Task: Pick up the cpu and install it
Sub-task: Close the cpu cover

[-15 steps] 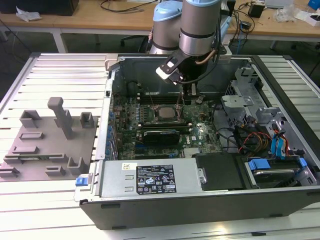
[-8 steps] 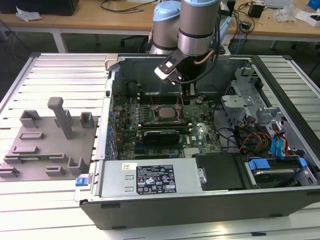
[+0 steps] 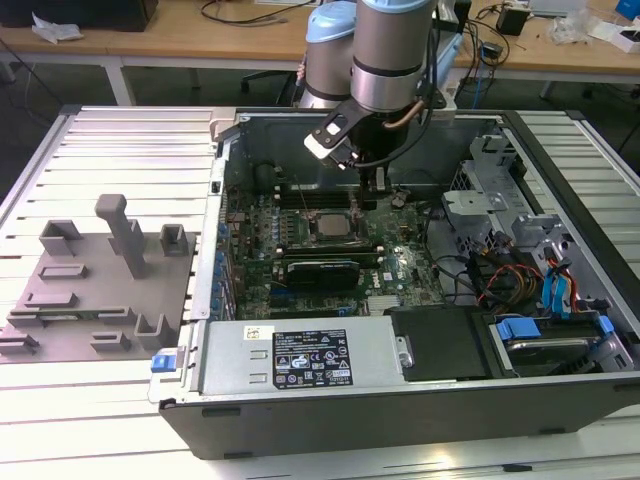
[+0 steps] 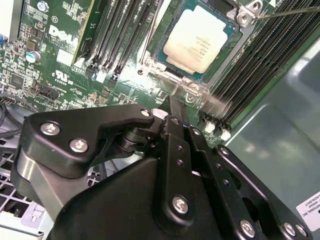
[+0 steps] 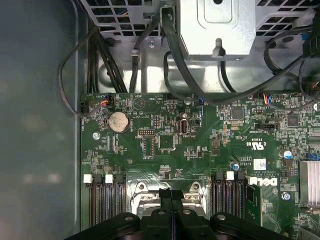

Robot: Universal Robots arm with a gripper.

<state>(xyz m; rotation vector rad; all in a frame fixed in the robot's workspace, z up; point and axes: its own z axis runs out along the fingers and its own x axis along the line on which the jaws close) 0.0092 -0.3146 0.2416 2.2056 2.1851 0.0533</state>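
Observation:
The cpu (image 3: 328,226), a square chip with a silvery-white lid, lies flat in its socket on the green motherboard (image 3: 400,265) inside the open computer case. In the second wrist view the cpu (image 4: 198,39) sits within the socket frame, with a thin metal lever (image 4: 280,13) raised beside it. My gripper (image 3: 372,192) hangs just to the exterior view's right of the socket, a little above the board. Its black fingers (image 5: 171,199) are pressed together with nothing between them, and the fingertips (image 4: 173,104) end short of the chip without touching it.
Rows of black memory slots (image 4: 260,65) flank the socket. A black graphics card (image 3: 320,270) lies nearer the camera, with the power supply (image 3: 300,360) in front of it. Drive cage (image 3: 500,200) and cables (image 3: 510,280) fill the case's right. Grey fixture blocks (image 3: 100,280) stand outside, at the exterior view's left.

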